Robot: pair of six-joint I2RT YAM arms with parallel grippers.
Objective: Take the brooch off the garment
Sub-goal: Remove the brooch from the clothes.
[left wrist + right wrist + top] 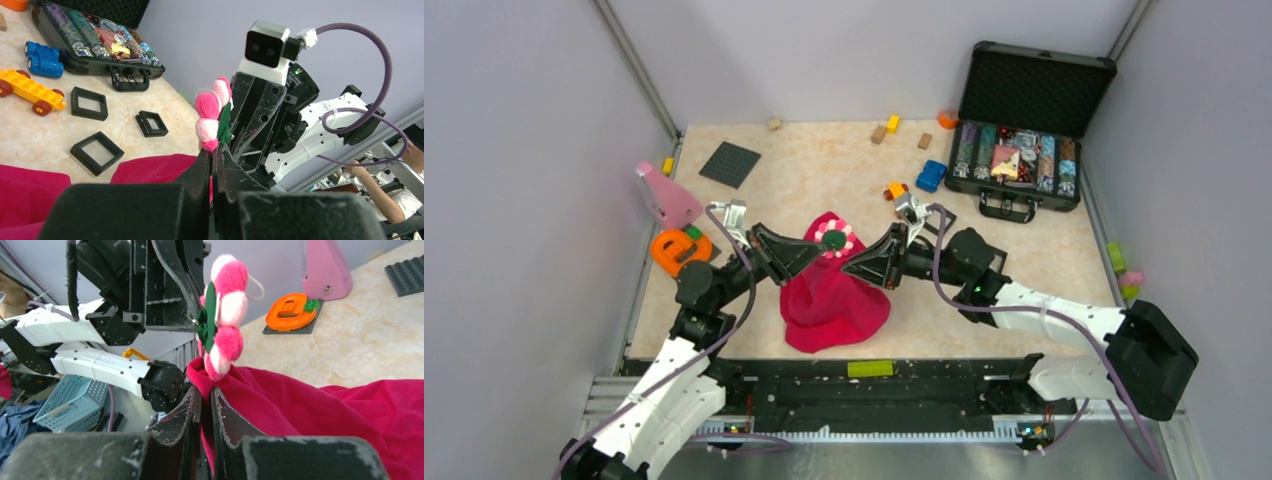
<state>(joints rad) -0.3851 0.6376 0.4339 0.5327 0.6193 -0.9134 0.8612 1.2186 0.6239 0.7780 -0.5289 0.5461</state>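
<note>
The red garment (829, 300) lies mid-table, pulled up into a peak between both arms. The brooch (835, 238), a fluffy pink-and-white flower with green backing, sits on that peak. My left gripper (812, 250) comes in from the left, jaws shut (215, 156) at the brooch's green backing. My right gripper (860, 264) faces it from the right. Its jaws (205, 392) pinch the red cloth (310, 410) just beneath the brooch (225, 315). The two grippers' tips nearly meet.
An open black case of poker chips (1024, 150) stands back right, with a blue toy car (931, 176) beside it. An orange ring toy (680, 250) and a pink piece (667, 195) sit left, a dark baseplate (730, 163) behind. Black square frames (96, 152) lie near the garment.
</note>
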